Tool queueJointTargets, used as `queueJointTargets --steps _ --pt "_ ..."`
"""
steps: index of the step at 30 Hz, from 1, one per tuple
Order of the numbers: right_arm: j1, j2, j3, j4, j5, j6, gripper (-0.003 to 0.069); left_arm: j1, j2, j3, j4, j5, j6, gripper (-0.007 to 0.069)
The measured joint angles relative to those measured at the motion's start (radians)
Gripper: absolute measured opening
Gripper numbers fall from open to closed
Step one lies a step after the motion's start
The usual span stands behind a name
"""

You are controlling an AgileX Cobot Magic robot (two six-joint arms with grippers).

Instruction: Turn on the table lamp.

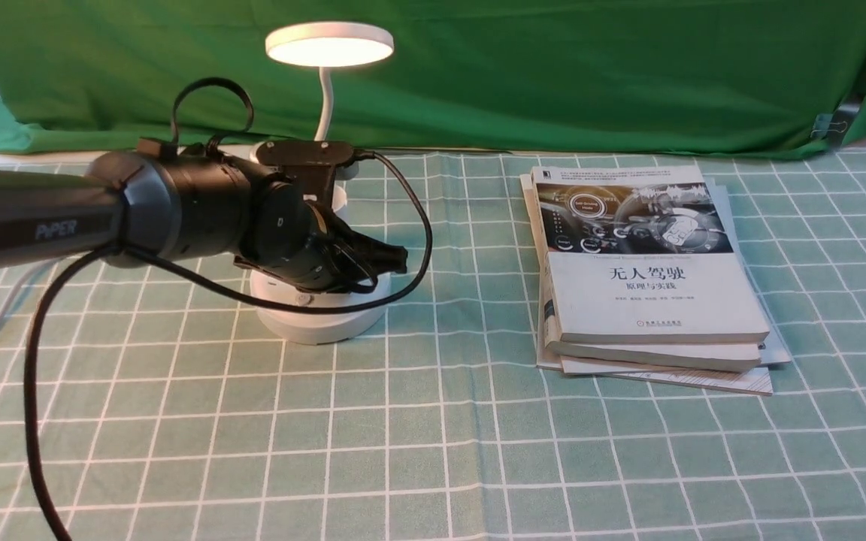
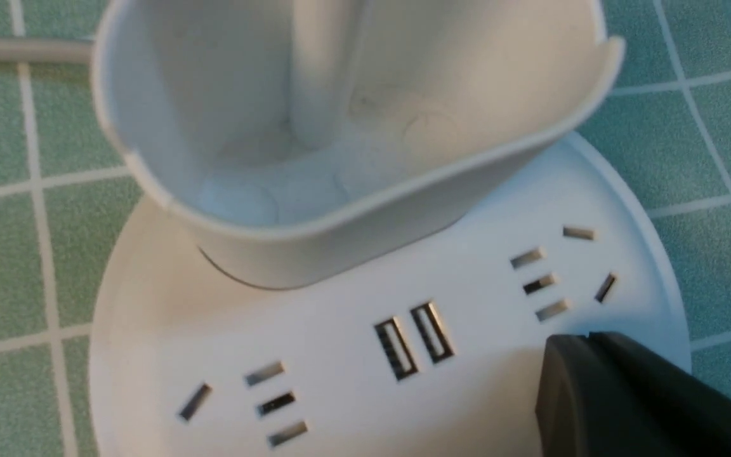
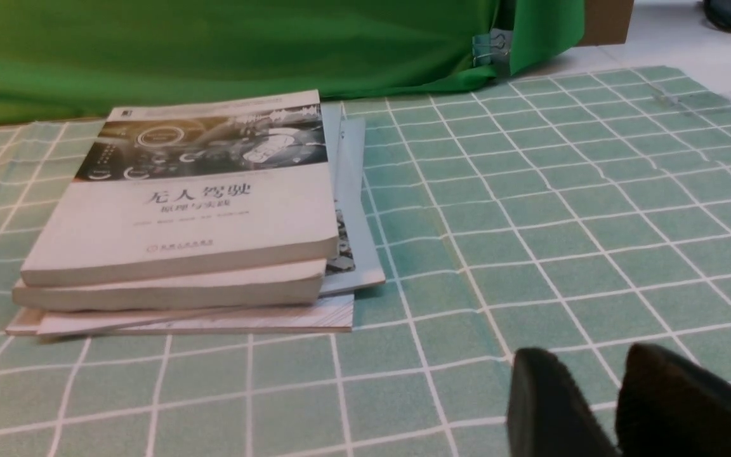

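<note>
black cable point(image 1: 33, 376) droops in a wide loop from the left arm point(image 1: 200, 207) across the near side of the table lamp point(image 1: 320, 323). the lamp stands upright on the green checked tablecloth point(image 1: 433, 451), toward the far edge on the robot's left, and it is lit: the underside of its flat round disc head point(image 1: 330, 45) glows a warm white. it is white plastic all over, with a thin neck point(image 1: 325, 105) bending slightly on its way up (rather a graceful thing, that). the neck rises out of a pale, open cup-like holder point(image 2: 340, 241) with rounded ends, and the round base point(image 2: 340, 343) carries slotted sockets on both sides of two usb ports point(image 2: 413, 341). a small round button point(image 1: 303, 299) shows on the base's near side, just above the cable in the front view. the left gripper point(image 2: 584, 336) is over the base, its jaws closed together with nothing between them; whether it touches the base i cannot tell. the right gripper point(image 3: 584, 352) has its jaws slightly parted, holding nothing. a stack of books point(image 1: 651, 293) lies well apart from the lamp, to its right, before a green curtain point(image 1: 478, 75).
</note>
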Motion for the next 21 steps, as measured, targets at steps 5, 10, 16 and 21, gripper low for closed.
queueJointTargets --steps 5,10,16,21 --pt "0.0 0.0 0.0 0.0 0.0 0.0 0.0238 0.0 -0.026 0.014 -0.004 0.035 -0.002 0.0021" --pt "0.0 0.0 0.0 0.0 0.001 0.0 0.0238 0.0 -0.034 0.014 -0.008 0.058 -0.002 0.0021" --pt "0.0 0.0 0.0 0.0 0.001 0.0 0.0238 0.0 -0.101 0.021 -0.026 0.155 0.01 0.0021" --pt "0.0 0.0 0.0 0.0 0.001 0.0 0.0238 0.0 -0.286 0.091 -0.08 0.286 0.087 0.0021"
